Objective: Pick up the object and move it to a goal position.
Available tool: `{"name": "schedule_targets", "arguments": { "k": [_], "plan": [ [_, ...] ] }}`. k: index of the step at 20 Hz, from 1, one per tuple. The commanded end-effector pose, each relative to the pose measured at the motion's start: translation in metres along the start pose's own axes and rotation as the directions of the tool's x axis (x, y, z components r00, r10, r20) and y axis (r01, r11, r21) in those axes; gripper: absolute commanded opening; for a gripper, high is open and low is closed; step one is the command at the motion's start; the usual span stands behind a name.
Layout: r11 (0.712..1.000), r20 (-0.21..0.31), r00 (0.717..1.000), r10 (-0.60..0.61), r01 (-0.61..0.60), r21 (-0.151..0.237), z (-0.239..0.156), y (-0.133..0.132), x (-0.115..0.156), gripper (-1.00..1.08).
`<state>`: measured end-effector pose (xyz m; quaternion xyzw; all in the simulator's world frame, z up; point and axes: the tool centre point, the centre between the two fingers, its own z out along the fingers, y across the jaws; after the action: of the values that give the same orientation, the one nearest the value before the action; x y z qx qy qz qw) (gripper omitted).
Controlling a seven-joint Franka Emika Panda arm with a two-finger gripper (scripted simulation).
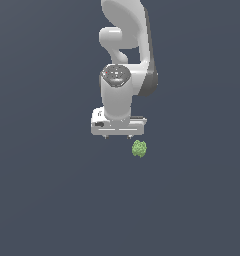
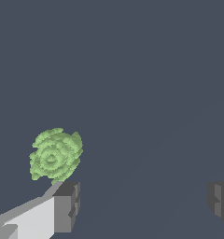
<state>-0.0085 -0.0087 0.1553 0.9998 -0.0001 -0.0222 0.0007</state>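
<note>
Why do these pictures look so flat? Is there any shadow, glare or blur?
Exterior view: even light, no shadow under the green blob or the tool, no glare. Wrist view: sharp but blocky, with jagged pixel edges on the blob and one finger.

**Surroundings: one plain surface**

Tabletop (image 1: 52,200): uniform dark grey-blue, flat, unmarked. It fills both the exterior view and the wrist view; no edge or corner is visible. No other non-task items observed on it.
</note>
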Motion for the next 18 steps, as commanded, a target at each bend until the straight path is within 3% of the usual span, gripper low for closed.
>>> {"name": "schedule_targets", "arguments": {
  "k": [1,18],
  "plan": [
    [1.0,-0.002,1.0,0.013,-0.013,0.0,0.004,-0.006,0.0,1.0],
    [0.979,-0.034,0.978,0.205,-0.205,0.007,0.051,-0.083,-0.005,1.0]
  ]
}}
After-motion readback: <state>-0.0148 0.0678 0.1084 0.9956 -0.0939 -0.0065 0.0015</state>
